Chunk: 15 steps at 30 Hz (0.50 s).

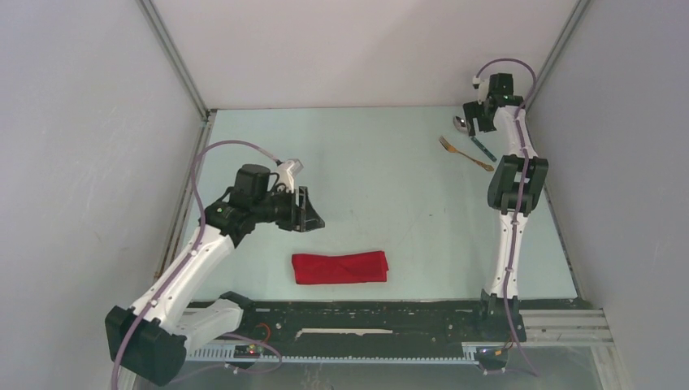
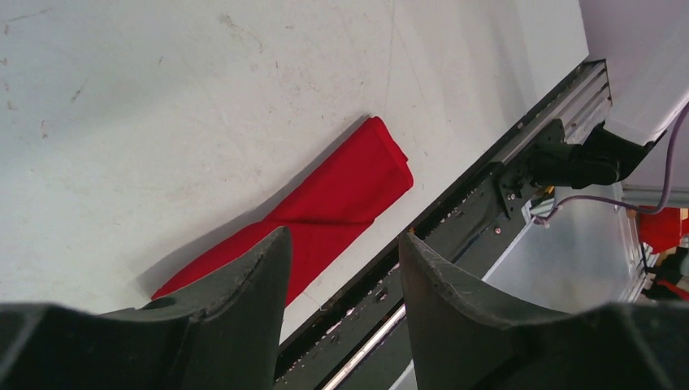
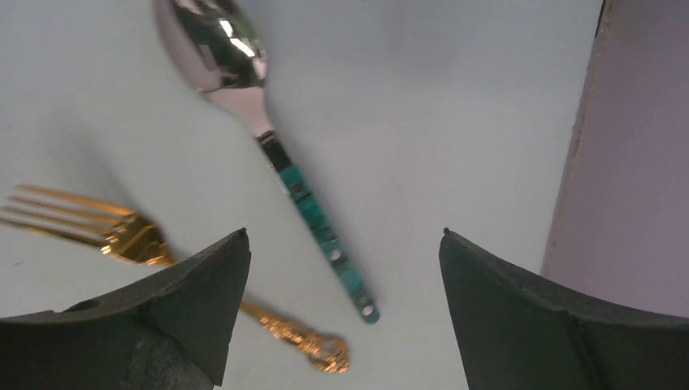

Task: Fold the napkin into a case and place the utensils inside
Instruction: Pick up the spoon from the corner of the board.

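My left pincer (image 2: 341,244) hangs spread, gripping nothing, over the folded red case (image 2: 325,211) lying flat near the tabletop's (image 1: 374,179) front edge. My right pincer (image 3: 343,237) is spread wide above the spoon (image 3: 313,211) and fork (image 3: 138,240), which lie side by side, well apart from the case.

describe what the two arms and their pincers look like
The left arm and right arm have white links and bulky black joints, each with a thin purple cable. Left pincer and right pincer are black, with two blunt wedge-shaped fingers.
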Motion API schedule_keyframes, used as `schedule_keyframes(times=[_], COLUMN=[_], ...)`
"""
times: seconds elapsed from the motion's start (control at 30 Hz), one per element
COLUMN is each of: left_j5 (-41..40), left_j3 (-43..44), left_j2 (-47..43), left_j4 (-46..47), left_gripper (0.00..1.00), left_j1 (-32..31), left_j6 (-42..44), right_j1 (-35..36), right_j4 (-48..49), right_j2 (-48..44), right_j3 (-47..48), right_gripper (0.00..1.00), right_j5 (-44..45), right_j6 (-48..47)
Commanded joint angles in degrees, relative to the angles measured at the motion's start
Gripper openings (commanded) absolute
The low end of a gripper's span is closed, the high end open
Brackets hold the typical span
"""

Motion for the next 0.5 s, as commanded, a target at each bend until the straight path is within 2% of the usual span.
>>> schedule_keyframes(times=[0.0,0.13,0.3,0.33,0.4,0.47], left_j5=[3.1,3.8,3.7,3.6,3.3,3.4], left_j3=[1.4,1.5,3.0,3.4,3.8,3.8], left_j2=[3.0,5.4,7.8,8.2,8.7,9.0], left_j4=[2.6,3.0,3.1,3.1,3.1,3.1], left_gripper=[0.58,0.58,0.57,0.58,0.57,0.57], left_j1=[-0.3,-0.3,-0.3,-0.3,-0.3,-0.4], left_j6=[2.5,2.2,2.2,2.1,1.9,1.8], right_j1=[-0.2,-1.5,-2.3,-2.2,-2.2,-2.3], right_j4=[-3.4,-2.0,-5.1,-5.8,-7.4,-8.9], right_j2=[4.7,7.0,10.5,11.3,12.8,13.2], right_j3=[7.4,7.5,9.1,9.3,9.5,9.2], right_gripper=[0.93,0.91,0.85,0.81,0.63,0.52], right_j5=[-2.7,-5.1,-8.4,-8.0,-8.1,-8.3], right_j6=[-5.1,-4.8,-4.4,-4.5,-4.4,-4.4])
